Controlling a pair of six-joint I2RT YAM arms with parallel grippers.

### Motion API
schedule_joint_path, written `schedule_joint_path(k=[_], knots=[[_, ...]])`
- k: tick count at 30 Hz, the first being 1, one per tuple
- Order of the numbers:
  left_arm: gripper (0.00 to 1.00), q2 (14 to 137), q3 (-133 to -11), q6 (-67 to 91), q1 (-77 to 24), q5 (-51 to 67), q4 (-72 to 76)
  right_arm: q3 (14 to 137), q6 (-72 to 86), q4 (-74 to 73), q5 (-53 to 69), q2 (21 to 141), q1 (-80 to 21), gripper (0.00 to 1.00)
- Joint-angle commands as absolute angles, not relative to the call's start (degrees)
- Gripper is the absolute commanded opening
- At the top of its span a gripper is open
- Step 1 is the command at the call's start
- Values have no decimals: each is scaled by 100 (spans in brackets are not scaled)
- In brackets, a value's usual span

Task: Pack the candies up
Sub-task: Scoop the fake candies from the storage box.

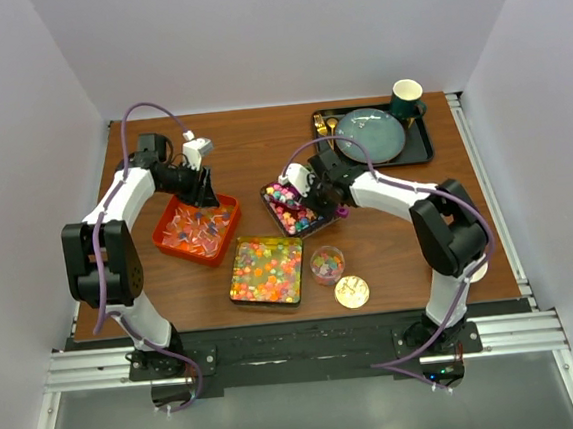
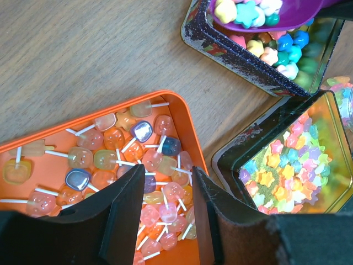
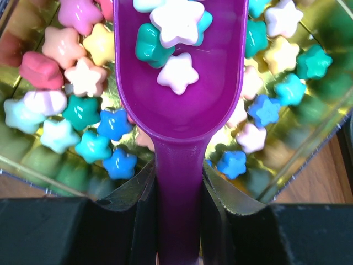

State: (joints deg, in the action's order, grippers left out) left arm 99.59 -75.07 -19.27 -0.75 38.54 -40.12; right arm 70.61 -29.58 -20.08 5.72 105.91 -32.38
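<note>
Right wrist view: the right fingers [image 3: 140, 221] are clamped on the handle of the purple scoop [image 3: 176, 165], held level so the star candies [image 3: 177, 73] just ahead ride in its bowl above the tin [image 2: 237, 58]. The left fingers [image 2: 127, 215] stand apart and empty over the orange tray [image 2: 185, 118].

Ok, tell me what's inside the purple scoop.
A few star candies lie in the scoop: white, pale pink and teal in the right wrist view, a yellow one from the left wrist. Any candies beneath that pile are covered.
</note>
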Motion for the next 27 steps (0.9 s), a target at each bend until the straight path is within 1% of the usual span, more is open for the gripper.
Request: schedule_joint_path(k=[1,7,10,15,17,23,26,27], knots=[[45,9879,-7664,-2101,-35,3990,-4034,6900,-2874,-1530,764,9959,-3138,0],[45,9879,-7690,-2118,-53,3902,-4034,6706,-2725,-1503,1010,9625,-3059,0],[45,9792,-7629,-2144,-61,3867,-4061,6339,-2681,-1310,1239,9282,-3041,0],[45,9642,-7427,-2145,-70,3911,-3956,5705,-2645,-836,1783,8300,-2980,0],[45,9580,-7330,-2057,-70,4016,-3850,5555,-2715,-905,1837,8052,-2979,0],[45,9326,-7040,-1635,-70,4280,-3376,5450,-3144,-1853,2047,7208,-2918,0],[45,9019,-6786,-1363,-70,4298,-3191,5510,-3505,-2705,2039,6804,-2900,0],[45,8904,-6698,-1301,-70,4315,-3138,5528,-3646,-3229,2056,6707,-2900,0]])
